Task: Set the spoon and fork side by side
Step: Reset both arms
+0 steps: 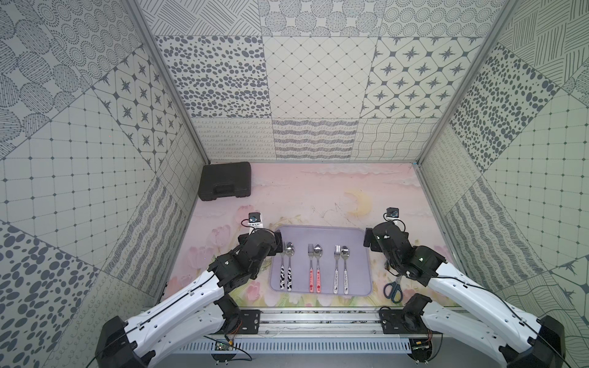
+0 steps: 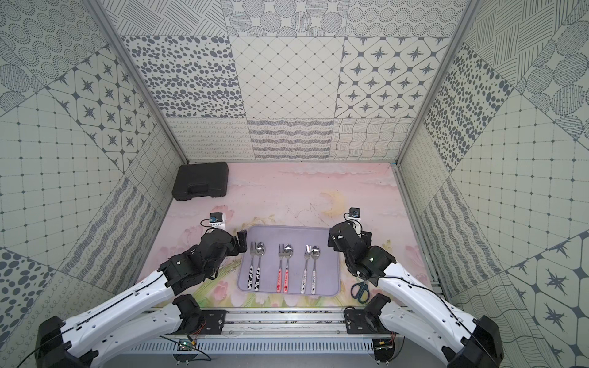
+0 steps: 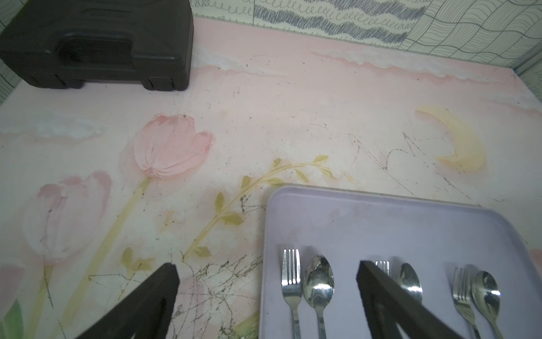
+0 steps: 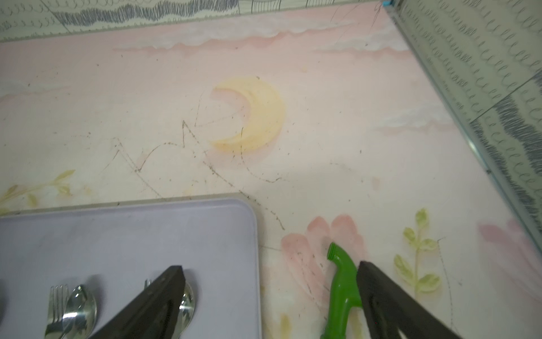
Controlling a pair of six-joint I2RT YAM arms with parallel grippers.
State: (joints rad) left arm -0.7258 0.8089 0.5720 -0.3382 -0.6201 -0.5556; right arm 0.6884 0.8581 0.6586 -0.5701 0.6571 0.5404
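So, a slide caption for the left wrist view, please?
Open left gripper at tray edge; three forks beside spoons; case by the wall.

White shells, black joints, thin black cables (image 1: 197, 284) on your left arm (image 1: 191, 306) and right arm (image 1: 462, 288); black wedge fingers (image 3: 140, 308) on left gripper (image 3: 267, 271) and right gripper (image 4: 269, 270).

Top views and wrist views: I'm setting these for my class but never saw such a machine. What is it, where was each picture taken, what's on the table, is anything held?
The left arm and right arm are robots sharing one table. Two pictures look down from overhead; two come from wrist cameras. A lilac tray holds three fork-and-spoon sets: cow-patterned, red-handled, white-handled. Elsewhere: a black case, scissors, a green spray bottle. The left end effector and right end effector are open, holding nothing.
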